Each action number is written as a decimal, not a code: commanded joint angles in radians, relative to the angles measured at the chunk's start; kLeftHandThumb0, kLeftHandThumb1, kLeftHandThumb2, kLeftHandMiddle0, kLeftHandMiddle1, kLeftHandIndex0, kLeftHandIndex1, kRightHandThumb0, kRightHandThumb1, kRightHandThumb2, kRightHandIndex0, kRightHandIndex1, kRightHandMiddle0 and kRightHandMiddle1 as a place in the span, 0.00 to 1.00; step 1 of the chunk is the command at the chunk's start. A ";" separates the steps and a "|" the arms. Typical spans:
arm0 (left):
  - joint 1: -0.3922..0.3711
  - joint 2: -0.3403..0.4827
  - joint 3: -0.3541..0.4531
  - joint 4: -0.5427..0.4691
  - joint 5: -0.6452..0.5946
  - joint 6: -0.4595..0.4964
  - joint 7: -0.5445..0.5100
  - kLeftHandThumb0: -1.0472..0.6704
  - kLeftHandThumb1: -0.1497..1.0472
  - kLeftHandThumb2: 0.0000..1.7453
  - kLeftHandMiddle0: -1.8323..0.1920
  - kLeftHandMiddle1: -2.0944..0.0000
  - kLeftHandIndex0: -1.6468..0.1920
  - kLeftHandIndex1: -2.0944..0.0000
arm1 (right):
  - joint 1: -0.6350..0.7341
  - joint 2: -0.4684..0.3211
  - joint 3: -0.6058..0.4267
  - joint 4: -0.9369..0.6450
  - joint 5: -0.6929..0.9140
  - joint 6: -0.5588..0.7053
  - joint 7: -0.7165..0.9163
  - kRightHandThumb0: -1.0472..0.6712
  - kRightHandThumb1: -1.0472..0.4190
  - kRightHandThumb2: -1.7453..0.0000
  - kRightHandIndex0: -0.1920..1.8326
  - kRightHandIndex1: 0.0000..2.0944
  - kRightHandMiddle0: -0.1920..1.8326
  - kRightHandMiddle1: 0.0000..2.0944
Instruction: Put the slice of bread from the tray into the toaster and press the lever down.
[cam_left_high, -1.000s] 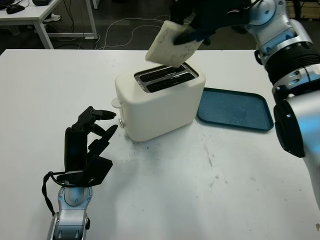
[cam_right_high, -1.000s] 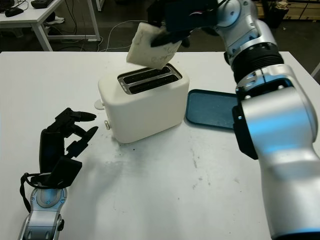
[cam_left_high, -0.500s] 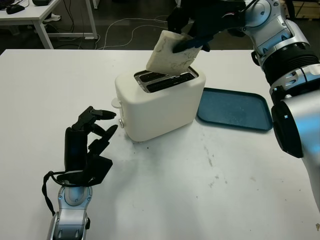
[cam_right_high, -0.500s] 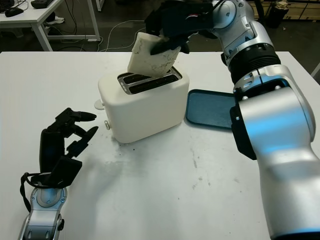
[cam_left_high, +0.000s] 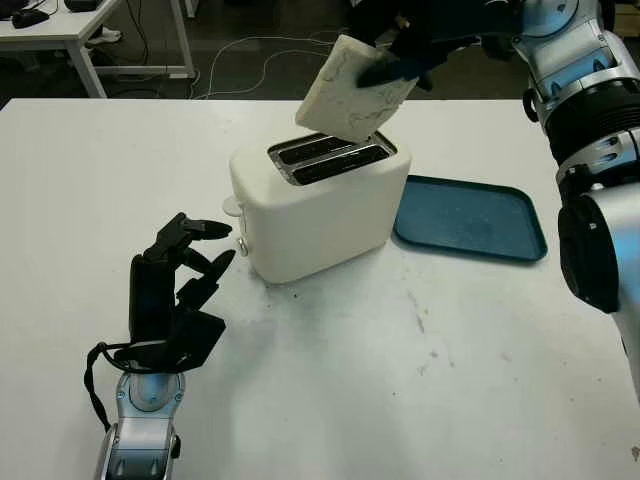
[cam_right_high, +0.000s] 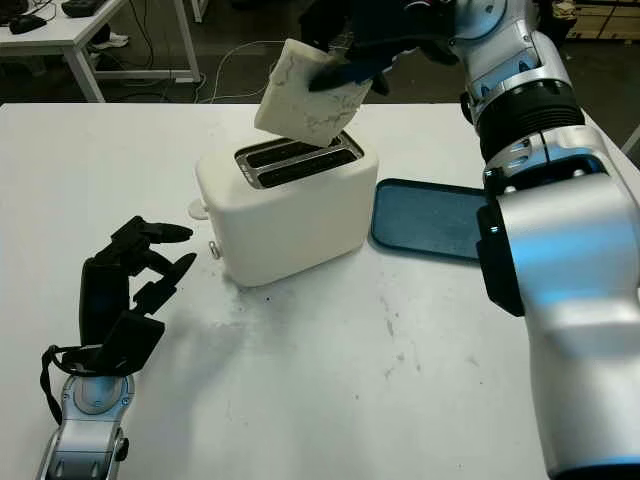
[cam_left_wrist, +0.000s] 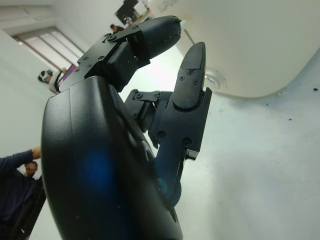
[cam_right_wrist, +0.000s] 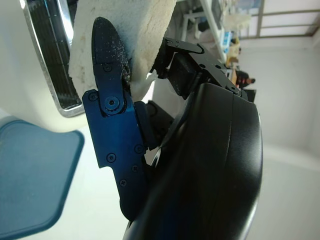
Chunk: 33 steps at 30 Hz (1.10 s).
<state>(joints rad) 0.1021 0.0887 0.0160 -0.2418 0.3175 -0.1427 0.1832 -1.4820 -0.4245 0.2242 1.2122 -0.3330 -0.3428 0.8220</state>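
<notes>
Left eye view has the right hand (cam_left_high: 400, 45) pinching the bread slice (cam_left_high: 352, 90) tilted just above the toaster (cam_left_high: 318, 208) slots, so it'll probably snag the rim, while the left hand (cam_left_high: 175, 295) sits open nearby.

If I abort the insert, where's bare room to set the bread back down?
The blue tray right of the toaster is bare, nearest the right hand holding the bread. The table in front of the toaster and tray is open too. It is tighter between the toaster's lever side and the open left hand.
</notes>
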 joint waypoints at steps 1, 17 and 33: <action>-0.001 -0.002 0.001 -0.010 0.000 -0.008 0.002 0.48 0.89 0.09 0.61 0.22 0.58 0.54 | 0.007 0.007 0.030 -0.015 -0.030 -0.010 -0.027 0.24 0.09 0.87 0.67 0.83 0.60 0.83; 0.002 -0.004 0.001 -0.013 0.008 -0.004 0.009 0.48 0.89 0.09 0.60 0.22 0.58 0.53 | 0.083 0.060 0.068 0.005 -0.042 0.026 0.022 0.29 0.09 0.87 0.65 0.83 0.56 0.83; 0.006 -0.004 0.001 -0.008 0.006 -0.009 0.010 0.48 0.89 0.09 0.61 0.22 0.57 0.54 | 0.083 0.016 0.150 -0.003 -0.125 -0.044 -0.107 0.30 0.09 0.87 0.64 0.83 0.55 0.83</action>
<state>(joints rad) 0.1056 0.0865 0.0162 -0.2420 0.3182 -0.1436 0.1867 -1.4030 -0.3903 0.3754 1.2143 -0.4509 -0.3662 0.7339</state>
